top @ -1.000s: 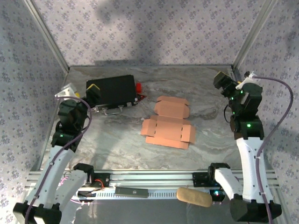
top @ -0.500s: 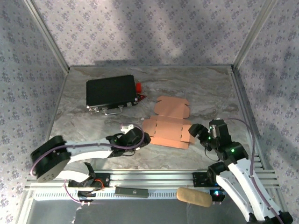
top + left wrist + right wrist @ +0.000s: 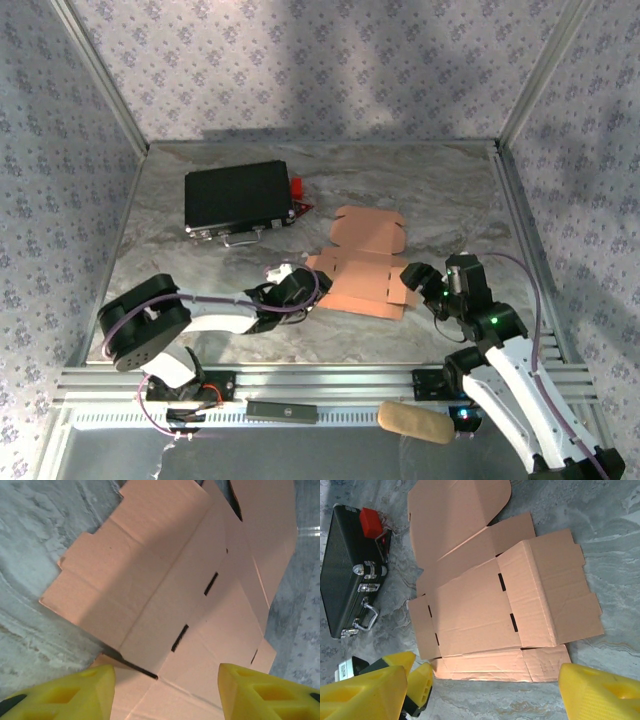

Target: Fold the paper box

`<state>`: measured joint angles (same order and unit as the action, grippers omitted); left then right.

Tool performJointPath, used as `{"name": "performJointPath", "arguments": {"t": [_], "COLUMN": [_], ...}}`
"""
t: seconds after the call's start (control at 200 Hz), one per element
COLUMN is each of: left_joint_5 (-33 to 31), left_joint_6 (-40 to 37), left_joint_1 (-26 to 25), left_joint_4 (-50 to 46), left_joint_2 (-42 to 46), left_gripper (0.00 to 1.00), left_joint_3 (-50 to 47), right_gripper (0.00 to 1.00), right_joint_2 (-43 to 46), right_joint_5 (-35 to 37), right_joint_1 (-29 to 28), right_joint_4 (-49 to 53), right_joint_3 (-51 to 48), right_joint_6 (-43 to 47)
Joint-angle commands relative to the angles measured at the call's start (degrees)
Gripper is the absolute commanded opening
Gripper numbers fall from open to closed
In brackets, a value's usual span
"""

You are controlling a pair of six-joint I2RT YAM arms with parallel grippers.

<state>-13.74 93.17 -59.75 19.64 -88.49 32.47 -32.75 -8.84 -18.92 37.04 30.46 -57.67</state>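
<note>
Left wrist view: the left gripper [image 3: 165,680] has its yellow fingers [image 3: 75,690] apart, open, just over the left edge of the flat salmon-orange cardboard paper box [image 3: 190,595]. The right gripper [image 3: 485,695] is wide open too, well above the table at the sheet's right side. The sheet lies unfolded in the middle of the grey marbled table [image 3: 420,190]. Behind it, to the left, sits a black rectangular case [image 3: 238,197] with a red tab [image 3: 370,516]. A small white tag [image 3: 340,667] has print too small to read.

salmon-orange paper box [image 3: 360,275]; black case [image 3: 238,197], red tab [image 3: 297,186]; grey marbled table [image 3: 420,185]
</note>
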Motion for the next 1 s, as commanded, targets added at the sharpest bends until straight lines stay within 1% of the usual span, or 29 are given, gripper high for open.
{"name": "performJointPath", "arguments": {"t": [0.0, 0.205, 0.625, 0.765, 0.859, 0.954, 0.994], "left_joint_5": [-0.85, -2.97, -4.50, -5.00, -5.41, -6.07, -6.19], "left_joint_6": [4.22, 3.53, 4.27, 4.24, 4.14, 4.05, 4.00], "left_joint_1": [0.83, 1.03, 1.83, 1.83, 1.83, 1.69, 1.64], "left_joint_4": [4.82, 2.18, 3.23, 4.95, 5.12, 4.87, 4.39], "left_joint_2": [-1.59, -1.06, -3.48, -4.63, -4.83, -4.35, -4.01], "left_gripper": [0.55, 0.47, 0.33, 0.23, 0.13, 0.01, 0.00], "left_joint_3": [-0.21, 1.05, 1.28, 1.36, 1.52, 1.43, 1.52], "right_gripper": [0.81, 0.80, 0.79, 0.79, 0.79, 0.79, 0.79], "right_joint_2": [0.74, 1.02, 1.68, 1.73, 1.71, 1.76, 1.90], "right_joint_5": [-0.55, -0.65, -1.17, -1.00, -1.00, -1.17, -1.22], "right_joint_1": [-0.29, -0.31, -0.29, -0.30, -0.18, -0.18, -0.24], "right_joint_4": [-0.30, -0.01, -0.04, 0.01, -0.06, -0.02, 0.05], "right_joint_3": [-0.03, 0.29, -0.29, -0.61, -0.91, -1.75, -2.31], "right_joint_6": [-0.86, -0.78, -1.19, -1.26, -1.21, -1.48, -1.84]}}
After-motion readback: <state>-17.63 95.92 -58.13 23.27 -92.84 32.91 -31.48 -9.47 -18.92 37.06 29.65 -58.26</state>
